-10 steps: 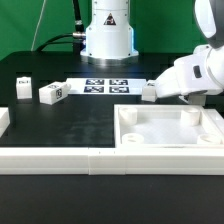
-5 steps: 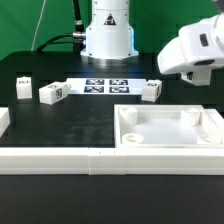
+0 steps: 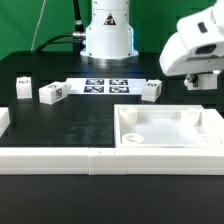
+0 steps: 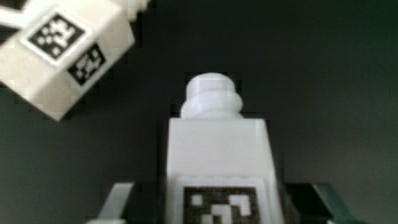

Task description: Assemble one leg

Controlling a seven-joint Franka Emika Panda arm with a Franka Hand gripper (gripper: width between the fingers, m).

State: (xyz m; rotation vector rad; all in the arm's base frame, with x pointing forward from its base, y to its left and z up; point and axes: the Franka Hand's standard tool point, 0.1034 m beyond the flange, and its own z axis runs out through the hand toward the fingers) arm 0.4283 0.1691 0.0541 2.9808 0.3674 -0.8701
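Wrist view: small white chunky plastic leg (image 4: 217, 150) dead centre between the two dark fingers (image 4: 118, 200) of the gripper (image 4: 215, 203). Black-and-white square tag toward the lens, rounded stepped tip pointing away over the black table (image 4: 338, 90). Jaws close about the tagged end and, judging by the snug fit, pinching it. Contact faces cut off by the frame edge, so not certain. Second white tagged peg (image 4: 63, 50) lying askew close by, apart from the held one.

Handling, as a judgement: light, rigid, hard moulded plastic. No give and not fragile, but smooth flat faces likely to slip under a weak squeeze. Best taken across two opposite flat sides of the square body, near the tagged end, leaving the rounded tip free for a socket. Avoid gripping on the tip.

Exterior view: supplies what the close-up lacks.
- Hand at that view's right, apparently clear of the table, by the far edge of the large white square tray-like piece (image 3: 170, 143) with round corner sockets.
- Marker board (image 3: 108, 86) flat in the middle.
- Another white peg (image 3: 50, 92) well off toward that view's left.

Held leg visible below the white hand there, but grip and tag orientation readable only from the wrist. Conversely, no tray or socket visible from the wrist.
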